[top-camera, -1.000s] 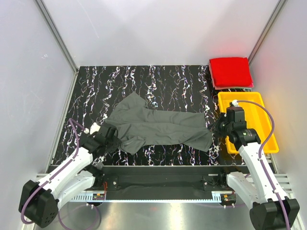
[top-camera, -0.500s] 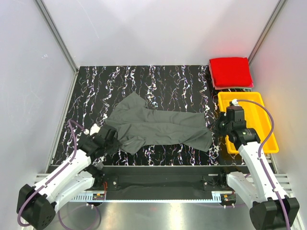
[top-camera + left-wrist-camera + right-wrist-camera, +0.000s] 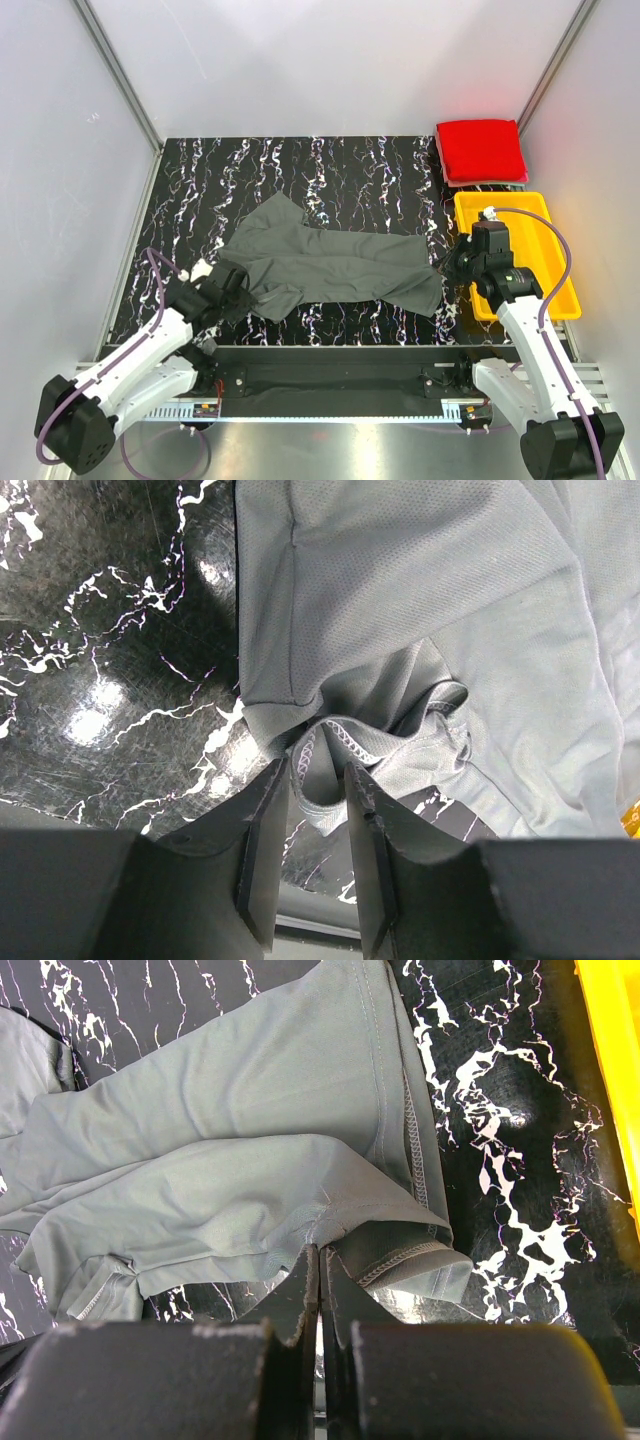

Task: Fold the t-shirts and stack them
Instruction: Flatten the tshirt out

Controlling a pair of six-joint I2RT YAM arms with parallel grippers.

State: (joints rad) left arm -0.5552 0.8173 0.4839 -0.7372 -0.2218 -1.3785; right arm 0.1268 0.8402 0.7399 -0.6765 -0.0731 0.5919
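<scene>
A grey t-shirt (image 3: 330,262) lies spread and creased on the black marbled table (image 3: 300,170). My left gripper (image 3: 235,290) is at its near left corner. In the left wrist view the gripper (image 3: 314,770) stands narrowly open, with a loose fold of the shirt's hem (image 3: 325,770) between the fingers. My right gripper (image 3: 452,268) is at the shirt's right edge. In the right wrist view it (image 3: 320,1250) is shut, pinching the grey cloth (image 3: 230,1160) beside a folded-over hem. A folded red t-shirt (image 3: 480,150) lies at the back right.
A yellow bin (image 3: 520,197) stands along the right side, under my right arm; its wall also shows in the right wrist view (image 3: 610,1060). The red shirt rests on a thin pink layer (image 3: 487,182). White walls enclose the table.
My left gripper has shifted slightly at the shirt's near left corner. The right arm and the shirt have hardly moved.
</scene>
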